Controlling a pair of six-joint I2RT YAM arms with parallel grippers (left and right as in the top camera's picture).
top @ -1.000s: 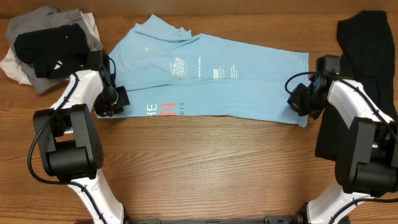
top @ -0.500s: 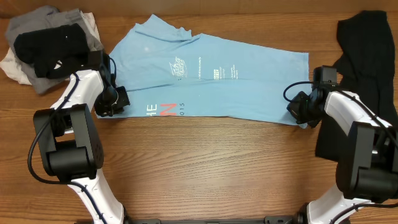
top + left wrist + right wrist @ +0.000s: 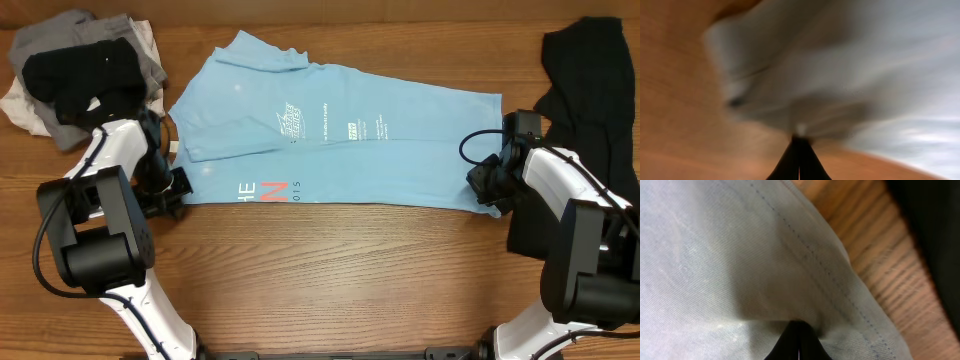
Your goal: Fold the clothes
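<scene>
sky-blue t-shirt spread flat between our two tools on the wood-grain desk
our left tool is clenched on the shirt's soft left edge and our right tool on its stitched hem, where the thin knit puckers. white print and red-and-white lettering face up. a plain black garment lies crumpled at right, and a rumpled heap of grey, black and white cloth lies far left.

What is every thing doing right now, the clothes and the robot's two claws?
blue T-shirt: spread out across the table, pinched at its two near corners.
left gripper: shut on the blue T-shirt's left corner.
right gripper: shut on the blue T-shirt's right corner.
black garment: lying rumpled at the right side, not held.
pile of clothes: heaped in the far left corner, unfolded.
</scene>
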